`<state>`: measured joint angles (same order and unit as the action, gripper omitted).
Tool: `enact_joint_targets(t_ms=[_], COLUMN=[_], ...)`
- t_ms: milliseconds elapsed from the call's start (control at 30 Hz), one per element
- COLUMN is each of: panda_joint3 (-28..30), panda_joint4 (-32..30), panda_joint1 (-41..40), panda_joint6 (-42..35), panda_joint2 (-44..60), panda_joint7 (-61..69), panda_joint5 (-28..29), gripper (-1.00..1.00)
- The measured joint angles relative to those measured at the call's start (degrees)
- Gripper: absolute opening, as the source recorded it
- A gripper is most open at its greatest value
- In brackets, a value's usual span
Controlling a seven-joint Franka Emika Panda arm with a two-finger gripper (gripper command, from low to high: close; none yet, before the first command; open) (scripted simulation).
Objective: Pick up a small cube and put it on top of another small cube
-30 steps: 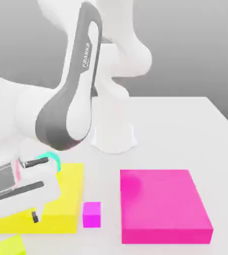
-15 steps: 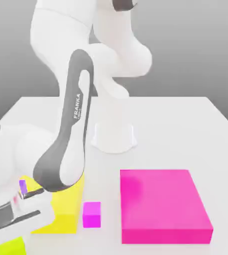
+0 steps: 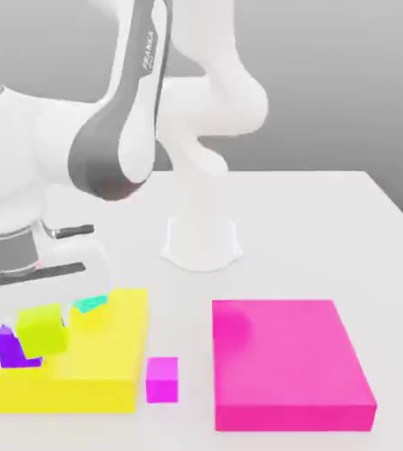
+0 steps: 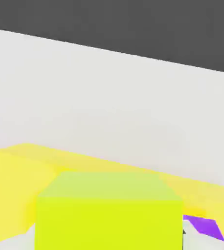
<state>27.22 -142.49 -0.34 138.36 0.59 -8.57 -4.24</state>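
And the lime cube is held, clamped between the narrowed fingers of the gripper, slightly tilted in the exterior view; beyond the gripper, toward the exterior view's right, the teal cube is seen, partly covered by the hand; just beside the grip, on the exterior view's left, a purple block is glimpsed; behind the held cube the big yellow block is seen; farther toward the exterior view's right, a magenta cube and a flat pink block are passed over.
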Motion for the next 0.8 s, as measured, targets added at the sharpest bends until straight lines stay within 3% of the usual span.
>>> enact_joint_targets(t_ms=[333,500,700,733,800], panda_joint3=[-5.24,-7.28,-5.42,-5.16,-5.16], panda_joint4=[-14.45,-22.41,-25.96,-26.29,-26.29], panda_joint1=[-10.04,-17.19,-17.57,-17.45,-17.45], panda_joint6=[-3.63,-2.97,10.23,12.11,12.11], panda_joint2=[-20.68,-30.15,-20.96,-19.41,-19.41], panda_joint7=[-24.58,-33.06,-33.02,-32.93,-32.93], panda_joint5=[14.52,18.44,18.28,18.25,18.24], gripper=[-1.00,-1.00,-1.00,1.00,1.00])
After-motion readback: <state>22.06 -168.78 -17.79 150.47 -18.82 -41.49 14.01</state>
